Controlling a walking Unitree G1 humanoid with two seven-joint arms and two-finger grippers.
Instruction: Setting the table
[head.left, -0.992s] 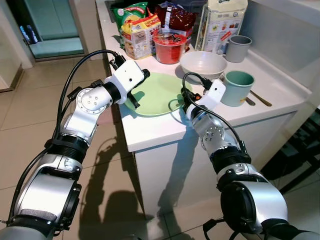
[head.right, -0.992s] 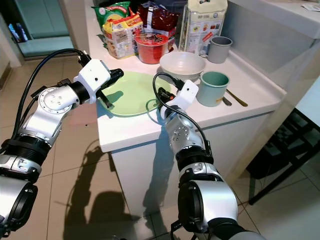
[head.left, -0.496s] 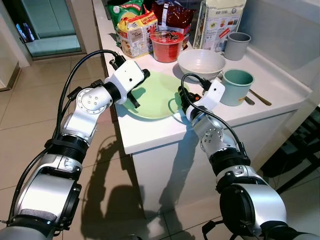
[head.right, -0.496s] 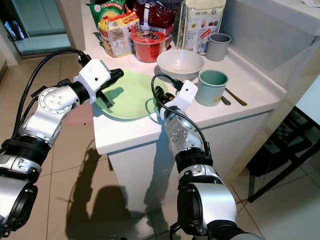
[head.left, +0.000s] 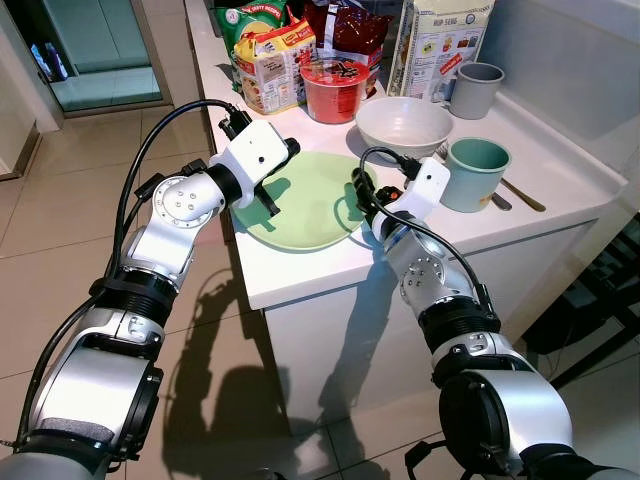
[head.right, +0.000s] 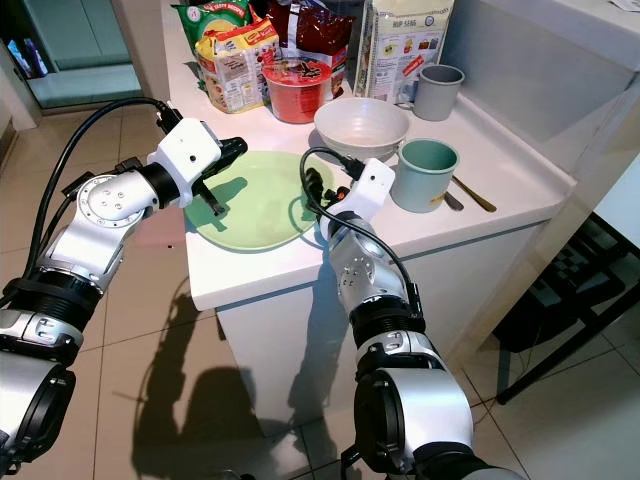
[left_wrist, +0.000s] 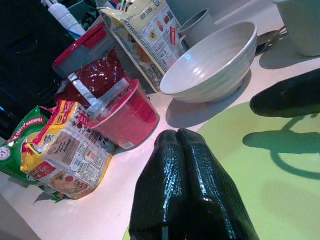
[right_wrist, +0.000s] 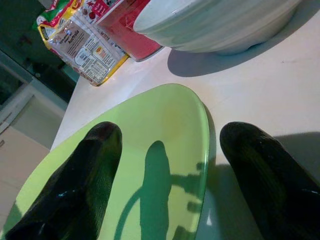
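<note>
On the counter (head.left: 300, 270) my right gripper (right_wrist: 165, 175) straddles the green plate (head.left: 305, 205) rim wide open, apparently untouching, left gripper (left_wrist: 185, 137) pinched empty above it.

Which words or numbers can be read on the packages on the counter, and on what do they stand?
"TASTY": red band on the green bag.
"HUP SENG", as far as it can be read: top of the tall white pack.
Yellow bag and red cup: print too small to read.
</note>
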